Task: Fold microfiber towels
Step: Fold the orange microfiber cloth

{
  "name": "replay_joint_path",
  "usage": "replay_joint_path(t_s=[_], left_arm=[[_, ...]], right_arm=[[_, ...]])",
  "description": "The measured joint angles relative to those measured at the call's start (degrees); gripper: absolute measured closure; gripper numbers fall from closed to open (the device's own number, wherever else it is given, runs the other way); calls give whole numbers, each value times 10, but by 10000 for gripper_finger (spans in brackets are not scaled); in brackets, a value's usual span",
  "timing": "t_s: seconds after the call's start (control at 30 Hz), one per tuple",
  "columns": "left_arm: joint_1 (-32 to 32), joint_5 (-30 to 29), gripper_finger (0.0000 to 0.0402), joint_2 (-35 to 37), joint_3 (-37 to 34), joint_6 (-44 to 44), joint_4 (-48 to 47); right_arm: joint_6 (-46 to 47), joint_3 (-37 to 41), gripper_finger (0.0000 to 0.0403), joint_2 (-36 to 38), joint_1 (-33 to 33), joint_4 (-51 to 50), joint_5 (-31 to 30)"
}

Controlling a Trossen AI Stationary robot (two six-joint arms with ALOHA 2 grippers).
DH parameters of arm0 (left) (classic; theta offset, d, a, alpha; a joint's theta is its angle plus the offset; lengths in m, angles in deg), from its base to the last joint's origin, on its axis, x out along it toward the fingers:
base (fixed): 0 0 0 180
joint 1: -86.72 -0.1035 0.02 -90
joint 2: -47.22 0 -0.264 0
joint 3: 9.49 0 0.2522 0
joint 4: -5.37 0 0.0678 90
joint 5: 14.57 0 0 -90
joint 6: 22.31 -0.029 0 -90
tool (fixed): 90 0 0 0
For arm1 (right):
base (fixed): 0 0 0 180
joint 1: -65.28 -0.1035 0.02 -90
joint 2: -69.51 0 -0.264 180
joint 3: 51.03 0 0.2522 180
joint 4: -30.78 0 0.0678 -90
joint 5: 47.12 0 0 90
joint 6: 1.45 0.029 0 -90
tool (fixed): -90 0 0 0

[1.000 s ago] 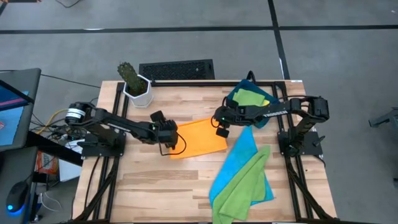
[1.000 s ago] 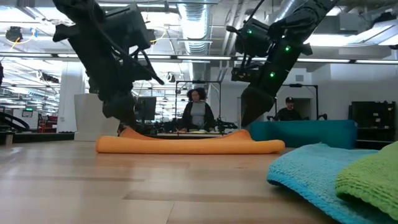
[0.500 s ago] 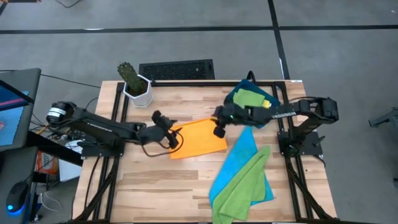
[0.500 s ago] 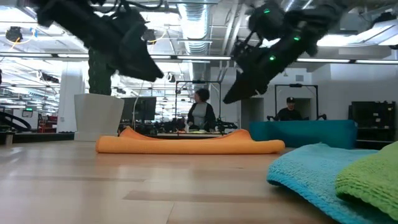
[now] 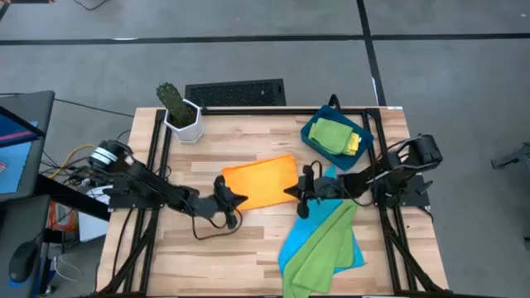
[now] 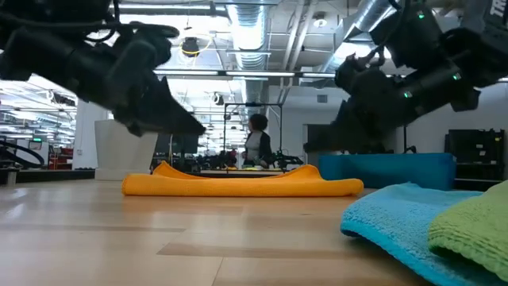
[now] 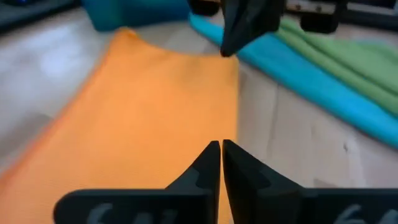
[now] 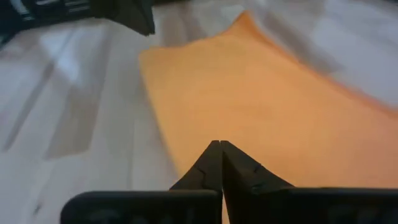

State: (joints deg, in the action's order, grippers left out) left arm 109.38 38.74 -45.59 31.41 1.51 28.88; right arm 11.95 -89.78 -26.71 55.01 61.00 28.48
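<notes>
Both claws, left [image 5: 234,199] and right [image 5: 296,193], pressed together empty over the folded orange towel [image 5: 258,180] mid-bench; it likely needs another fold or stowing.

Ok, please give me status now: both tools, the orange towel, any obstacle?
Left tool shut, at near-left corner of orange towel. Right tool shut, at near-right corner. Towel flat, not gripped. Blue towel close by right tool.

Two dark jointed arms, black cables looped alongside; black tapered fingers [image 7: 214,180] (green lights, right arm).
</notes>
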Motion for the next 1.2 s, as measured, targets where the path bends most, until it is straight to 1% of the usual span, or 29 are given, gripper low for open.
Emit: replay_joint_path(t_s=[0.17,0.23,0.3,0.4,0.5,0.63,0.77,0.87,0.93,1.03,1.1,1.2], left_arm=[[28,-35,400,-58,21,59,-30],[38,-52,400,-73,21,88,-36],[44,-58,401,-87,21,114,-47],[50,-58,401,-98,21,148,-61],[55,-56,401,-103,21,170,-80],[63,-54,401,-102,23,209,-121],[71,-60,401,-101,23,216,-146],[72,-64,401,-102,23,212,-146],[72,-66,401,-102,23,211,-145],[72,-67,401,-102,22,203,-140],[72,-67,401,-102,22,194,-136],[72,-67,401,-102,22,193,-136]], right_arm=[[4,1,395,-47,-8,21,-7],[10,0,392,-69,-10,26,-7],[26,1,384,-86,-10,28,-7],[37,1,379,-116,-15,58,-10],[44,2,390,-145,-21,93,-15],[52,6,396,-162,-24,118,-17],[48,6,381,-162,-26,118,-23],[13,11,379,-147,-30,136,-15],[-50,13,384,-133,-45,166,-1],[-114,8,393,-102,-68,204,-11],[-122,10,393,-108,-70,194,-16],[-109,9,387,-136,-68,203,-21]])
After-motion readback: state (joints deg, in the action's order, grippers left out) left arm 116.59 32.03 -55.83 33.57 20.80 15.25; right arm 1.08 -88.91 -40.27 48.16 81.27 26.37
